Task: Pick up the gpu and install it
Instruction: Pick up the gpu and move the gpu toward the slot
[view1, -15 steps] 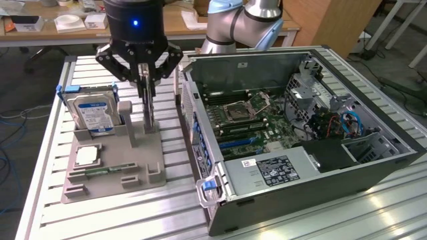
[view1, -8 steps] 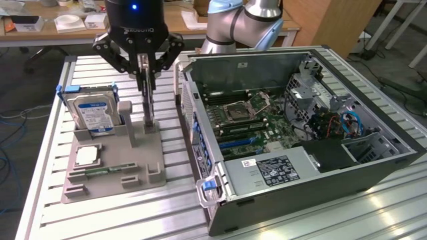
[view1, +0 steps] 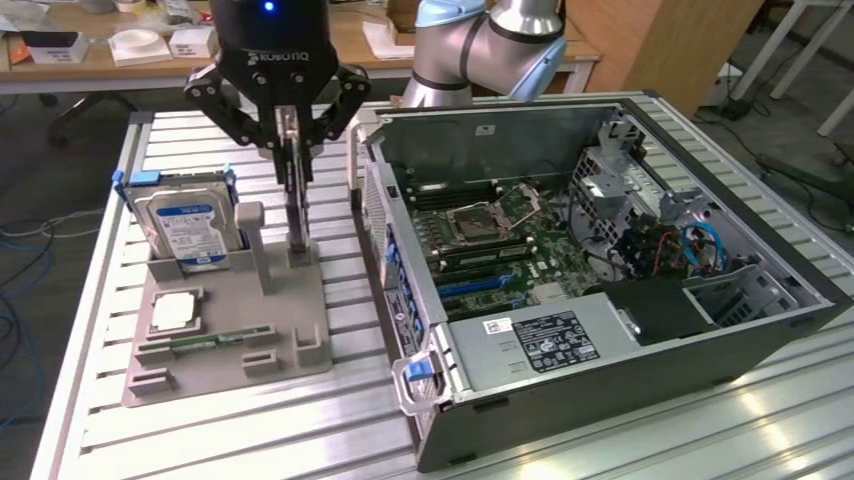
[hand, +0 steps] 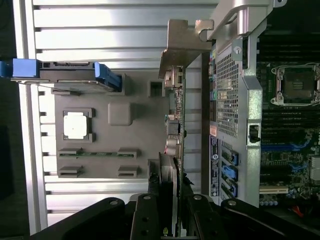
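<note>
the step in hand, as i judge it, is taking the gpu out of the grey holder (view1: 287, 300) on the counter (view1: 214, 430); everything below is placed against that holder.

at the holder's end toward the exterior view's left, the hard drive (view1: 187, 225) stands on edge in its cradle, with the cpu (view1: 174, 312) and the memory stick (view1: 200, 343) lying flat in pockets in front of it. none of these are mine to touch.

at the holder's far edge toward the exterior view's right, the gpu (view1: 298, 215) hangs upright from my tool, its lower end above the holder's slot posts. my tool (view1: 291, 150) comes down from above and pinches the card's top edge, one finger on each face. the wrist view shows the card edge-on between my fingers (hand: 150, 220), with the silvery bracket (hand: 182, 42) at its far end.

just beyond the holder on that same side sits the open computer case (view1: 747, 330), its rear wall close beside the card.

to do this well i'd hold the pinch flat on both faces, pull straight up along the slot with no twist, and keep the bracket off the case wall.
</note>
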